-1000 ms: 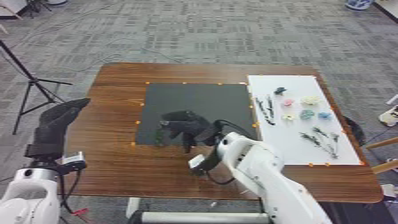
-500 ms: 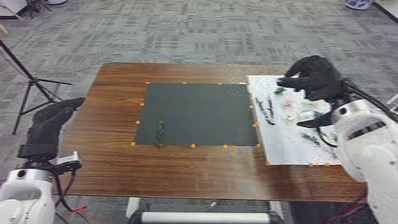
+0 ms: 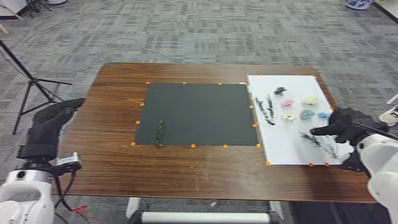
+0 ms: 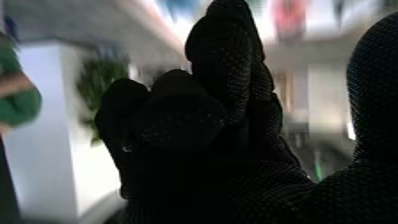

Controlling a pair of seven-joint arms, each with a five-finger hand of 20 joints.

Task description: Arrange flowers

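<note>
In the head view a green sprig (image 3: 160, 134) lies upright near the left front of the black sheet (image 3: 202, 111). Dark stems (image 3: 266, 111), a pink flower (image 3: 287, 102), a cream flower (image 3: 310, 100), a blue flower (image 3: 306, 114) and leafy branches (image 3: 324, 144) lie on the white board (image 3: 293, 85). My right hand (image 3: 345, 125) is over the board's right edge, beside the branches and partly covering them. The right wrist view has the right hand (image 4: 222, 125) with some fingers bent and nothing between them and the thumb. My left hand (image 3: 59, 111) is open, left of the table.
The brown table (image 3: 200, 175) carries the sheet and board side by side, with orange markers (image 3: 193, 146) along their edges. A black tripod (image 3: 34, 80) stands on the floor to the left. A wooden chair part (image 3: 385, 143) is beyond the table's right side.
My right hand has moved from the black sheet across to the white board, then nearer along its right edge. The sprig has stayed on the sheet, uncovered. My left hand has barely shifted.
</note>
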